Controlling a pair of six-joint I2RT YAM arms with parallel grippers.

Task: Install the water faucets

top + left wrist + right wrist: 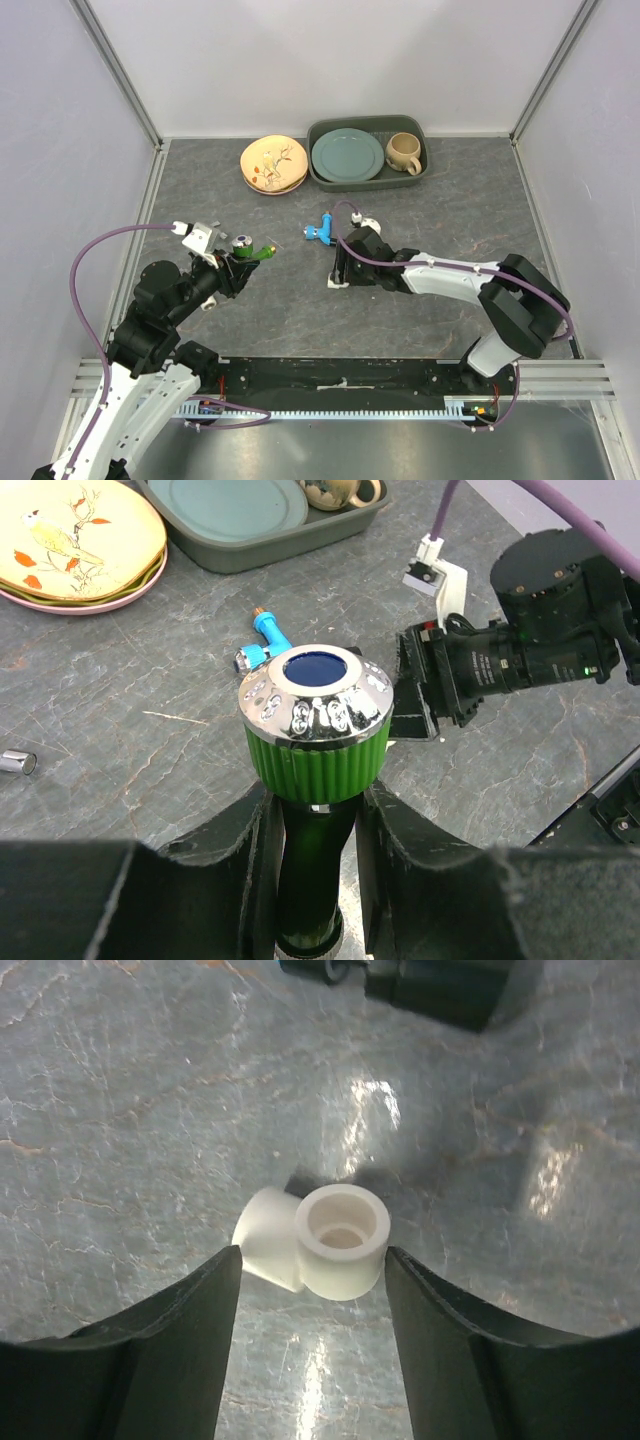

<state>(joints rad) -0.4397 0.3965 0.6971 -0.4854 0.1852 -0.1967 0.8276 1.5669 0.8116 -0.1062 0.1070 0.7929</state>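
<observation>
My left gripper (243,258) is shut on the bright green faucet (257,251) and holds it above the table. In the left wrist view the gripper (315,805) clamps the faucet's dark green stem, with the chrome-capped green knob (315,720) sticking out past the fingers. The light blue faucet (320,232) lies free on the table, and also shows in the left wrist view (262,640). My right gripper (340,276) points down at the table. In the right wrist view the gripper (312,1252) has its open fingers on either side of a white elbow fitting (322,1238) resting on the table.
A stack of patterned plates (273,164) and a grey-green tray (322,178) holding a teal plate and a mug (404,153) stand at the back. A small grey metal piece (15,762) lies to the left. Aluminium frame walls enclose the table.
</observation>
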